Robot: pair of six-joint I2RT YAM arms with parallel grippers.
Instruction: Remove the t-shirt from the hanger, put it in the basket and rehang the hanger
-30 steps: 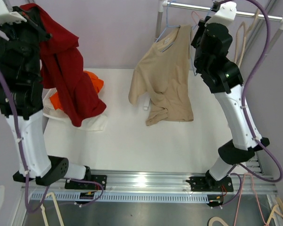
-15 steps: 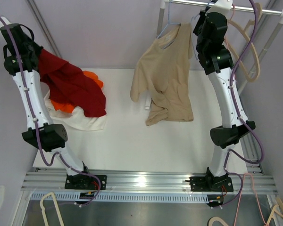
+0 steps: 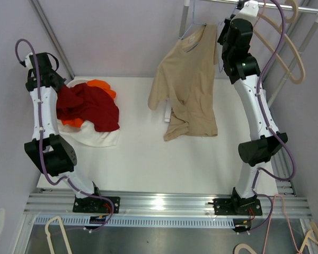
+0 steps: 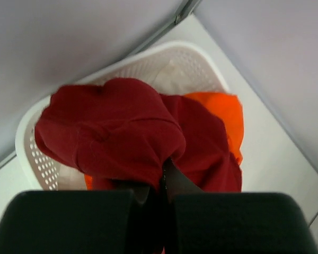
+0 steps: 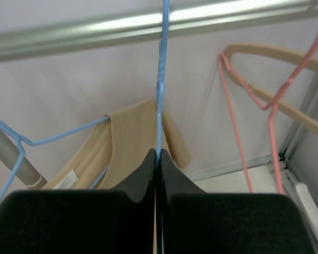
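Observation:
A tan t-shirt [image 3: 188, 84] hangs on a blue wire hanger [image 3: 192, 24] at the back; its lower hem rests bunched on the table. My right gripper [image 3: 223, 38] is shut on the wire of another, empty blue hanger, just under the metal rail [image 5: 95, 29], with the tan shirt's [image 5: 130, 143] shoulder right behind the fingertips. My left gripper [image 3: 57, 91] is shut on a dark red t-shirt [image 3: 93, 106], which lies piled in the white basket [image 3: 98, 138]. In the left wrist view the red cloth [image 4: 116, 132] is pinched between the fingertips [image 4: 161, 177].
The basket [image 4: 29, 159] also holds an orange garment [image 4: 217, 111] and white cloth. A pink wire hanger [image 5: 238, 132] and a wooden hanger [image 5: 275, 53] hang on the rail to the right. The rack's upright poles stand at the back and right edges.
My left arm came down from high up, and the red t-shirt went from hanging in the air to lying piled in the basket. My right gripper came down slightly with the hanger.

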